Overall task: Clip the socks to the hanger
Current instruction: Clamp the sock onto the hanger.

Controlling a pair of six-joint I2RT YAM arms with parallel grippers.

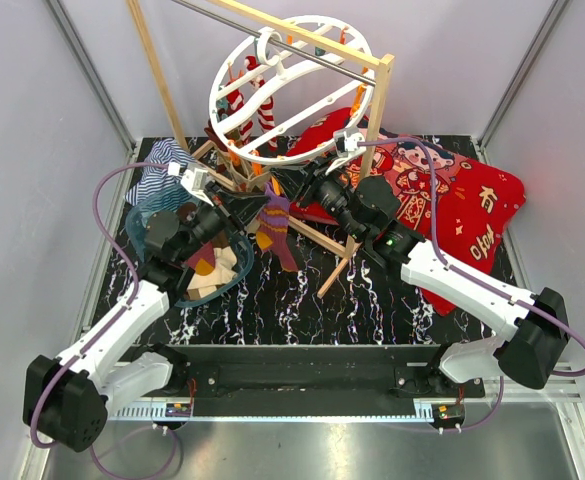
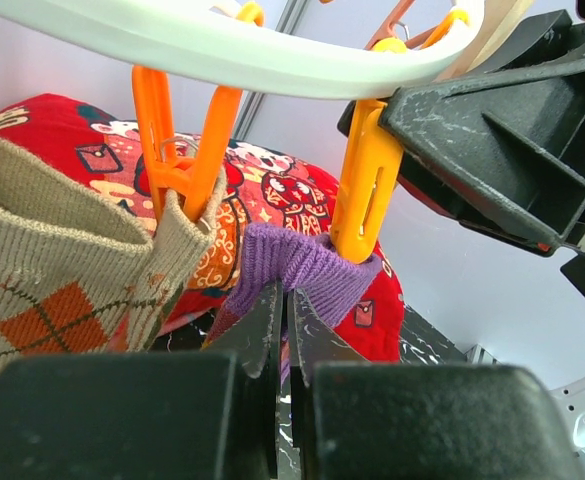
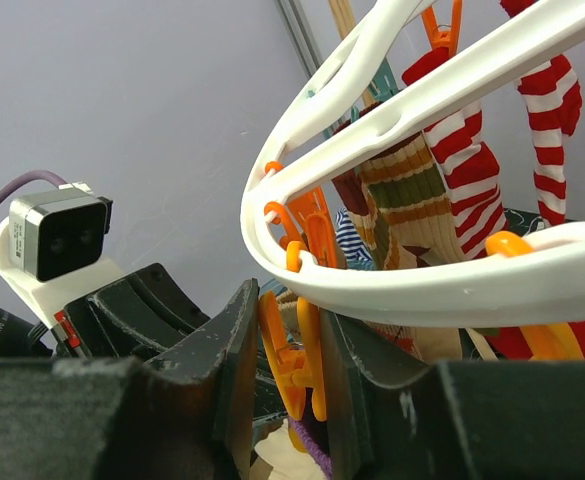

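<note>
The white round hanger hangs from the grey metal rod, with red-white striped socks clipped at its far side. My left gripper is shut on the cuff of a purple sock and holds it up under the ring. An orange clip sits over that cuff. My right gripper is shut on this clip, one jaw on each handle, with the purple sock just below. An argyle sock hangs from the neighbouring clip.
A blue basket with more socks stands under the left arm. A red cartoon-print blanket lies at the right, a blue-white striped cloth at the back left. The wooden frame's legs cross the black marbled table.
</note>
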